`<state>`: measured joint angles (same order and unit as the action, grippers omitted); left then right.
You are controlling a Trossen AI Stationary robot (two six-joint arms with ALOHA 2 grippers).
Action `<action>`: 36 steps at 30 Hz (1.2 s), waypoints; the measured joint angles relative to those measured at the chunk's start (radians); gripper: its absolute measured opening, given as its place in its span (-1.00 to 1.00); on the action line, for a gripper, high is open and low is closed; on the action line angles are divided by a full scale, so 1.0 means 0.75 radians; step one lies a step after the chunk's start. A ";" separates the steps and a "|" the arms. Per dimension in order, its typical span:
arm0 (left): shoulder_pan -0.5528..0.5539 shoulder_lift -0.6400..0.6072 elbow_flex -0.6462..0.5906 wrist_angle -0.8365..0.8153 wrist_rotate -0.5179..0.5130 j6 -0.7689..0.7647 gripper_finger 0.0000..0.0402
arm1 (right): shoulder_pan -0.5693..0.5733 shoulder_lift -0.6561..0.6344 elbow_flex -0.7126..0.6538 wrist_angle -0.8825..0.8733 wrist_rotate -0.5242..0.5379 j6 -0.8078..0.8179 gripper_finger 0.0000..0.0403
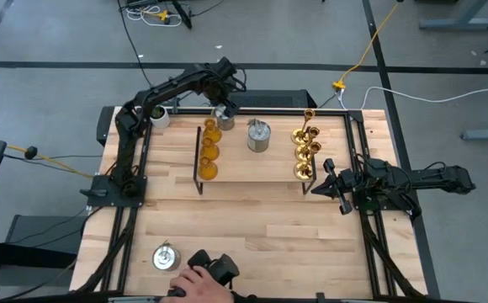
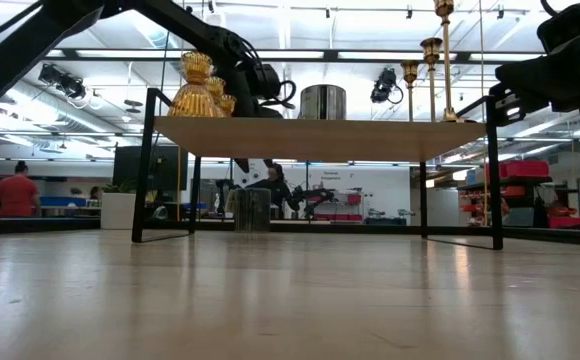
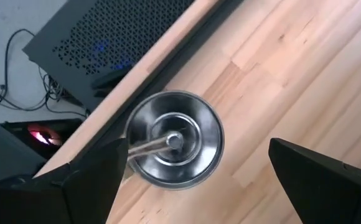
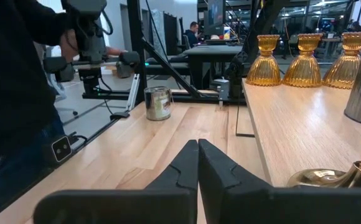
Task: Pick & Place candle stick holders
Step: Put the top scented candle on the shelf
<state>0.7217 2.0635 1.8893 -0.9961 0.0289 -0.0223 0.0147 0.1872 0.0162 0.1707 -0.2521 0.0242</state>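
My left gripper [image 1: 224, 110] hangs over the far side of the table w/ fingers spread wide, nothing in them; straight below, btwn the fingers in the wrist view, a silver can-shaped holder [image 3: 175, 139] stands on the table top just behind the rack [image 1: 252, 174], near the far edge. Looks like I'm lined up to grab it, not yet touching. My right gripper [image 4: 197, 163] is parked at the rack's right end, fingers pressed together, empty, near the gold ones. On the rack so far: three amber holders [image 1: 209, 150] in a row at the left end, one silver can [image 1: 259, 135] in the middle, three gold brass holders [image 1: 306, 143] lined up at the right end. Still off the rack: the silver one under my left gripper, plus another silver can [image 1: 166, 257] at the table's near edge, close to a person's hand [image 1: 200, 287]. So I judge most of the job done, w/ two silver ones left to bring up, if the rack is where they go. White cup [image 1: 157, 115] at the far left corner isn't part of it.
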 joint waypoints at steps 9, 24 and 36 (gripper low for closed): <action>-0.035 0.015 0.000 0.002 -0.038 0.037 0.99 | 0.000 0.000 0.000 0.000 0.000 0.000 -0.93; -0.036 0.060 0.000 0.021 -0.118 0.046 0.99 | 0.000 0.000 0.000 0.000 0.000 0.000 -0.93; -0.035 0.121 0.001 0.027 -0.141 0.080 0.99 | 0.000 0.000 0.000 0.000 0.000 0.000 -0.93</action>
<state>0.6952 2.1544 1.8896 -0.9759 -0.0766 0.0380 0.0146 0.1871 0.0162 0.1704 -0.2520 0.0242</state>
